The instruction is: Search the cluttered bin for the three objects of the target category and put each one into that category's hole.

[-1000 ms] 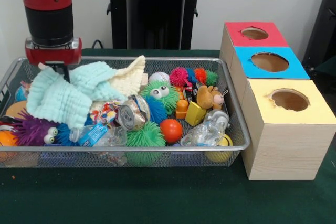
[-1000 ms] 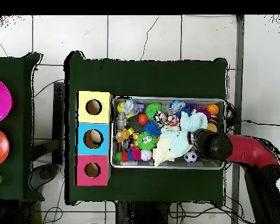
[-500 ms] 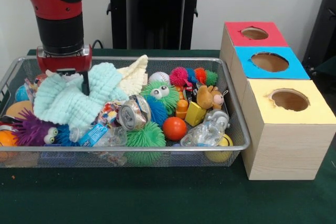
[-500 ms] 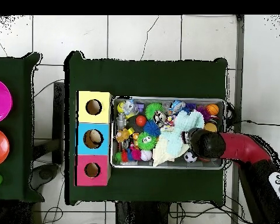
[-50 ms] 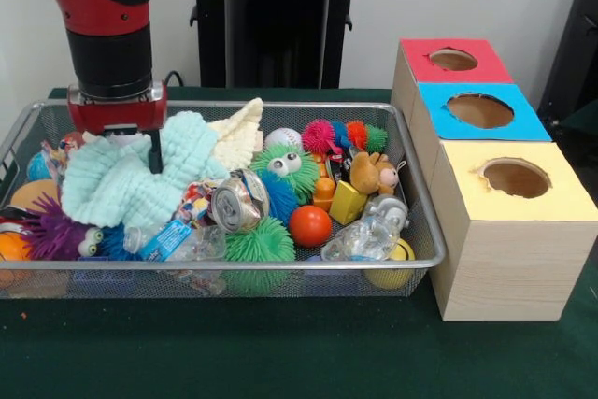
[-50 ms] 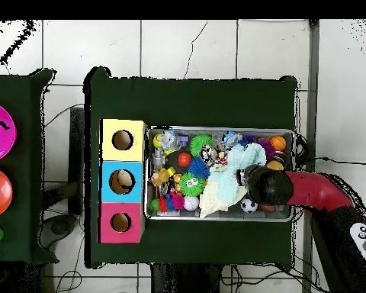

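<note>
At the left end of the wire mesh bin, the red and black arm reaches down, and its gripper is sunk into a pale mint muslin cloth. One dark finger shows against the fabric; the rest is hidden by folds, so how far the gripper is open, or whether it pinches the cloth, cannot be told. A cream cloth lies just behind the mint one, touching it.

Beside the cloths, near the bin's middle, a crushed silver can lies on its side, with a crumpled clear plastic bottle with a blue label in front of it against the near wall. A green fuzzy ball with googly eyes sits behind the can, a smooth orange-red ball lies right of it, and a spiky green ball rests at the near wall. A purple furry toy with eyes lies under the mint cloth's left edge. Farther right are a yellow block, a small brown plush animal and another crumpled clear bottle.

Right of the bin stands a wooden box with three round holes, topped red, blue and yellow. From overhead, the arm crosses the bin's end, its head over the cloths.
</note>
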{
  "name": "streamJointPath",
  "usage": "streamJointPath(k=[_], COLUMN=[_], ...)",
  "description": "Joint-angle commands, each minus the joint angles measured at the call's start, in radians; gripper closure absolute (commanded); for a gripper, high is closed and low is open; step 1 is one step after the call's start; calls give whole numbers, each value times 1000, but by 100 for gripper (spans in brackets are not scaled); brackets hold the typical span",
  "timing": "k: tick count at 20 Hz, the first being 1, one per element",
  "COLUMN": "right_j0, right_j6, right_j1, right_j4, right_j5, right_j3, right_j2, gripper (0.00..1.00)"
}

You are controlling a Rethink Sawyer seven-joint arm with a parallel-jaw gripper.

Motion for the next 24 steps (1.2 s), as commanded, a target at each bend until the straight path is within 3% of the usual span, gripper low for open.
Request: streamJointPath(k=[1, 9, 17, 24], right_j0=[73, 195, 340, 431], right_j6=[-159, -35, 119, 171], right_j1=[-29, -219, -251, -245], right_j4=[-61, 4, 2, 18], right_j5=[96, 167, 125, 126], right_j3=[-59, 37, 76, 59], right_j2=[53, 3, -74, -136], gripper=[0, 0, 0, 0])
